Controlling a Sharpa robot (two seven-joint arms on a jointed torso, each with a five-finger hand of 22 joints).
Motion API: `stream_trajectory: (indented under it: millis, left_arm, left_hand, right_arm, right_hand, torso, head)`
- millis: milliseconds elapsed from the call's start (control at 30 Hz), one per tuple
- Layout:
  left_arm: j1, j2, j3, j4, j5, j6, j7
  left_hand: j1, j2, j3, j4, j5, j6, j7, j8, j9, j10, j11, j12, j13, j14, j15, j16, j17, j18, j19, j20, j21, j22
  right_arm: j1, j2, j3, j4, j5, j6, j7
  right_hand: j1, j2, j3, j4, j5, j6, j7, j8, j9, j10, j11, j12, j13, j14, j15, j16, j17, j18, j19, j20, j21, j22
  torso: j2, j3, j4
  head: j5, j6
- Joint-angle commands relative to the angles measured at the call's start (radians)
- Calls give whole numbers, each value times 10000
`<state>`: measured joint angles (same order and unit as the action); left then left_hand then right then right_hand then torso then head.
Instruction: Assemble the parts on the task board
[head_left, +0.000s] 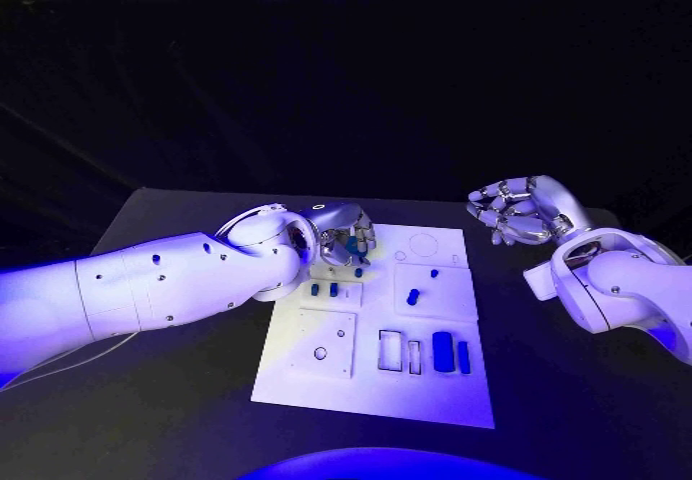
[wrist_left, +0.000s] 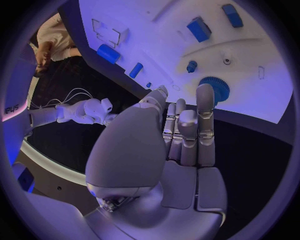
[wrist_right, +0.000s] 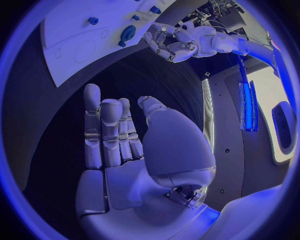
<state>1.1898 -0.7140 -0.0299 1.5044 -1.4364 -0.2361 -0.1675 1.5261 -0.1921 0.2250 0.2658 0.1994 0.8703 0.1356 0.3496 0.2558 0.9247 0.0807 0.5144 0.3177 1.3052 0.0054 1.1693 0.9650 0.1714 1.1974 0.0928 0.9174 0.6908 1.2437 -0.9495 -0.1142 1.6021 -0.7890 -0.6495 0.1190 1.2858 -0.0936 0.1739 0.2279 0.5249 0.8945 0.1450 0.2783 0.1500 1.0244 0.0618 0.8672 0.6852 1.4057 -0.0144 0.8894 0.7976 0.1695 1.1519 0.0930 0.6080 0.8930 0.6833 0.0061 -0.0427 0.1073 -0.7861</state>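
The white task board (head_left: 368, 385) lies in the middle of the table. My left hand (head_left: 343, 235) hovers over its far left corner, fingers stretched out, with one fingertip (wrist_left: 205, 94) at the rim of a round blue gear (wrist_left: 214, 89) that lies on the board. Nothing is held in that hand. The gear (wrist_right: 128, 34) and the left hand (wrist_right: 172, 42) also appear in the right wrist view. My right hand (head_left: 519, 210) hangs right of the board, above the table, its palm (wrist_right: 125, 180) empty and fingers apart.
Small blue pegs (head_left: 315, 289) (head_left: 413, 296) stand mid-board. Two long blue blocks (head_left: 443, 351) (head_left: 464, 356) lie near the front right beside two empty rectangular slots (head_left: 391, 350). The black table (head_left: 173, 400) spreads around the board.
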Motion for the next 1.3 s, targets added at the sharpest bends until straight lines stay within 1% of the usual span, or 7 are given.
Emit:
stream_trajectory:
  millis: [33, 100, 200, 500, 767, 967, 1300]
  left_arm:
    - [-17, 134, -4, -160, -1050, 707, 199]
    - [-27, 224, -12, -283, -1161, 828, 156]
    - [-41, 354, -20, -480, -1346, 1127, 40]
    - [-52, 507, -24, -836, -1492, 1661, -96]
    - [-81, 615, -27, -1040, -1435, 1795, -74]
    - [-115, 688, -28, -1168, -1285, 1773, -4]
    - [-154, 779, -36, -1304, -1132, 1851, 45]
  left_hand:
    - [19, -99, -51, -6, 10, 79, -3, -72, -66, -70, 17, -61, -92, 17, 36, 78, -33, -84, 64, 32, 161, 186]
    - [37, -78, -48, -23, 12, 125, -3, -130, -140, -94, 33, -116, -193, 47, 47, 156, -37, -124, 152, 46, 405, 468]
    - [59, -66, -42, -42, 13, 157, 2, -190, -210, -127, 50, -174, -289, 66, 60, 220, -52, -150, 198, 60, 581, 668]
    - [73, -2, -6, -59, 15, 398, -26, -279, -357, 7, 33, -220, -499, 303, 50, 608, 225, -235, 379, 81, 1121, 1289]
    - [80, 31, 23, -64, 17, 520, -22, -338, -435, 116, 14, -245, -609, 397, 36, 779, 329, -265, 433, 82, 1342, 1535]
    - [189, 133, 235, -90, 27, 805, -54, -465, -567, 450, -49, -367, -837, 704, -29, 1198, 729, -362, 673, 48, 1897, 2184]
    - [274, 156, 475, -149, 28, 1043, -86, -641, -702, 731, -93, -577, -1078, 796, -59, 1366, 800, -400, 725, 23, 2178, 2494]
  right_arm:
    - [-19, 20, -1, 44, -12, 172, 84]
    - [-24, 23, -1, 49, -21, 172, 80]
    - [-30, 35, -1, 31, -33, 163, 82]
    - [-34, 64, -2, 13, -42, 153, 94]
    - [-35, 81, -2, 19, -43, 155, 95]
    - [-35, 90, -1, 28, -53, 155, 96]
    - [-35, 131, -1, 28, -62, 168, 95]
  right_hand:
    - [43, -46, 53, -6, 61, -47, 10, 54, 5, -81, -23, 35, -15, -21, -8, -42, -15, 99, -45, -4, -45, -17]
    - [43, -46, 53, -6, 61, -47, 10, 54, 5, -81, -23, 35, -15, -21, -8, -42, -15, 99, -45, -4, -45, -17]
    - [43, -45, 54, -6, 61, -49, 10, 54, 5, -84, -22, 34, -15, -21, -7, -40, -12, 100, -49, -4, -55, -23]
    - [44, -45, 55, -6, 63, -52, 12, 54, 4, -87, -21, 34, -16, -22, -6, -38, -6, 102, -55, -3, -68, -31]
    - [46, -43, 56, -5, 64, -53, 12, 55, 4, -90, -20, 35, -16, -21, -5, -31, 4, 101, -55, -2, -67, -30]
    - [90, -27, 84, -28, 78, -61, 15, 65, 5, -109, -19, 46, -21, -20, -1, -6, 52, 97, -54, 1, -67, -21]
    - [90, -27, 84, -28, 78, -61, 15, 65, 5, -109, -19, 46, -21, -20, -1, -6, 52, 97, -54, 1, -67, -21]
  torso:
    - [12, -8, 8]
    - [4, 1, 10]
    - [1, -6, 5]
    - [0, 10, 22]
    - [-4, 7, 10]
    - [4, 5, 1]
    - [-5, 10, 8]
  head:
    - [-47, -6]
    - [-51, -16]
    - [-66, -44]
    - [-77, -80]
    - [-60, -94]
    - [-79, -108]
    - [-89, -143]
